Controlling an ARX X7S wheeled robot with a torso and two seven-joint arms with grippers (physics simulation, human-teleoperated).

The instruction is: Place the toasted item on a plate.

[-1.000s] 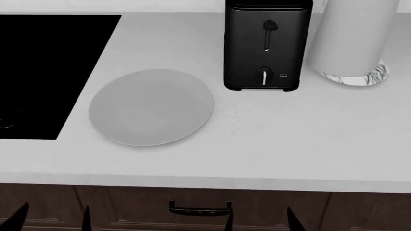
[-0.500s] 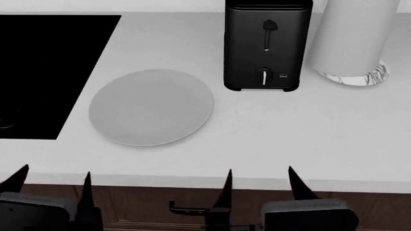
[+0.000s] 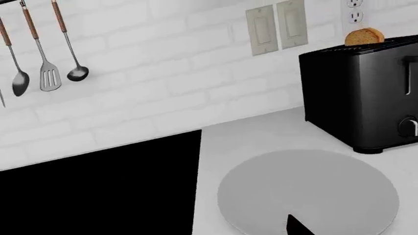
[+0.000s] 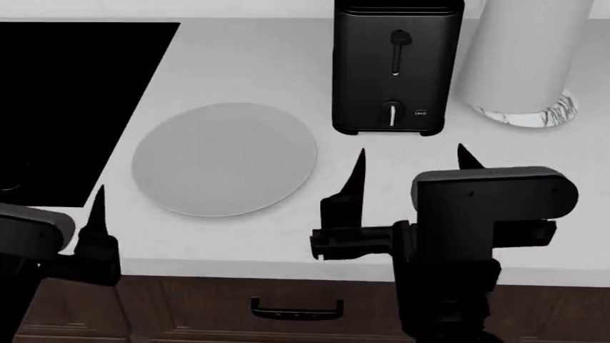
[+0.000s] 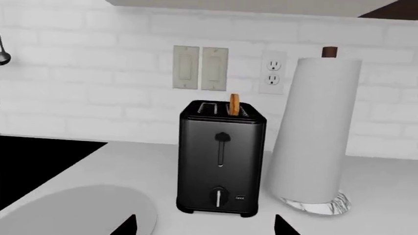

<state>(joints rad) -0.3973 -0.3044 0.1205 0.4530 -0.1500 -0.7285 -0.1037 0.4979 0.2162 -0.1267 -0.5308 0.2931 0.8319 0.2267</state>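
The toasted item is a golden-brown slice standing in a slot of the black toaster, its top poking out; the left wrist view shows the toasted item above the toaster. In the head view the slice is out of frame. The light grey plate lies flat on the counter left of the toaster, with nothing on it. My right gripper hangs open just in front of the toaster. My left gripper is open near the plate's front left.
A black cooktop fills the counter's left side. A white paper towel roll on a marble base stands right of the toaster. Utensils hang on the brick wall. A drawer handle sits below the counter edge.
Both arms have risen and moved forward over the counter's front edge. The right gripper now stands in front of the toaster, the left one beside the plate.
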